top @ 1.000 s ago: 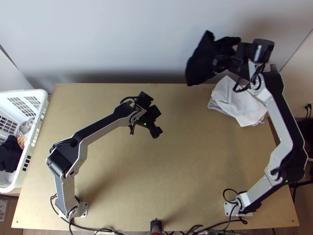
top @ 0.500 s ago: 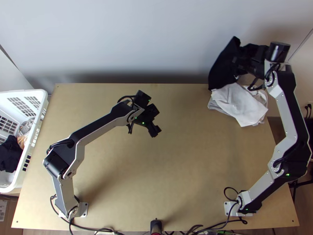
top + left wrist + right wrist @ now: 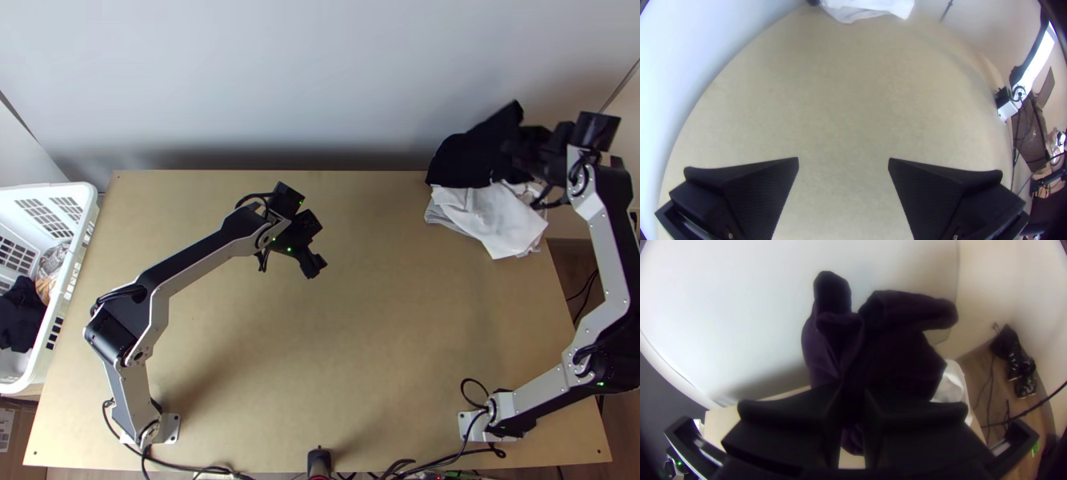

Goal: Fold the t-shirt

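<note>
Where the right pincer (image 3: 516, 150) grips, dark t-shirt (image 3: 464, 160), between fingers (image 3: 915, 413)

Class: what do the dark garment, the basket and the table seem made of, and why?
Dark garment: matt, probably knitted cloth; it droops in soft folds.
Basket: white, smooth, likely plastic; slots pierce its stiff walls.
Table: matt, perhaps wood from its flat tan surface.
</note>
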Robot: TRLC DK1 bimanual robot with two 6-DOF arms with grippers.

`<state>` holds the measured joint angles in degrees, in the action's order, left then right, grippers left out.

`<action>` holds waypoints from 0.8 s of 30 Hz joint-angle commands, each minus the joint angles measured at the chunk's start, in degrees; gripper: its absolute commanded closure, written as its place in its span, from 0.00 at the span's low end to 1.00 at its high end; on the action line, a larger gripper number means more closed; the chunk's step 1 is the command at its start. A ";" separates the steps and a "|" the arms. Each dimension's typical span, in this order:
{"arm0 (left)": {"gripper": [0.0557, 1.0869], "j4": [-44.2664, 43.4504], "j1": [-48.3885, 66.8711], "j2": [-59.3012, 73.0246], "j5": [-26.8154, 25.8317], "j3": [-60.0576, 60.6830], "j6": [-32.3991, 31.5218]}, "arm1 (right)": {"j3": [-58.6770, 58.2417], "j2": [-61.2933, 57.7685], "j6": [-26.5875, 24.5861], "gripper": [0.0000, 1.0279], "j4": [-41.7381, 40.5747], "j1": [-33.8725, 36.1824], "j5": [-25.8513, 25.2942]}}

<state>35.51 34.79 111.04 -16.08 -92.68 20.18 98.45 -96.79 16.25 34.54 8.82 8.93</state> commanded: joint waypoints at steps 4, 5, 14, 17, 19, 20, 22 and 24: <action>0.05 -0.09 -0.16 -0.04 -0.01 -0.66 0.03 | -8.54 2.49 -2.63 0.97 3.25 6.83 -0.84; 0.05 -0.09 -0.16 0.05 -0.01 -0.74 0.03 | -9.69 2.66 -3.07 0.97 3.25 7.26 -0.84; 0.05 -0.09 -0.16 0.05 -0.01 -1.27 0.03 | -16.80 2.75 -5.70 0.97 3.16 11.75 -1.37; 0.05 -0.09 -0.16 -0.04 -0.01 -1.36 0.03 | -18.30 1.70 -6.23 0.97 2.98 12.89 -1.90; 0.05 0.00 -0.16 -0.21 -0.01 -1.45 0.03 | -19.62 0.99 -6.67 0.97 2.63 13.50 -2.42; 0.05 0.00 -0.16 -0.21 -0.01 -1.45 0.03 | -20.23 0.38 -6.67 0.97 2.37 13.77 -2.51; 0.05 0.18 -0.16 -0.48 -0.01 -1.45 0.03 | -21.20 -0.94 -6.93 0.97 2.28 14.21 -3.13; 0.05 0.44 -0.24 -0.74 0.08 -1.45 0.03 | -21.81 -2.17 -7.02 0.97 1.49 14.82 -3.57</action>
<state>35.48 34.63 110.85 -16.08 -94.00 20.21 80.03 -96.03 9.98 37.10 21.50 6.68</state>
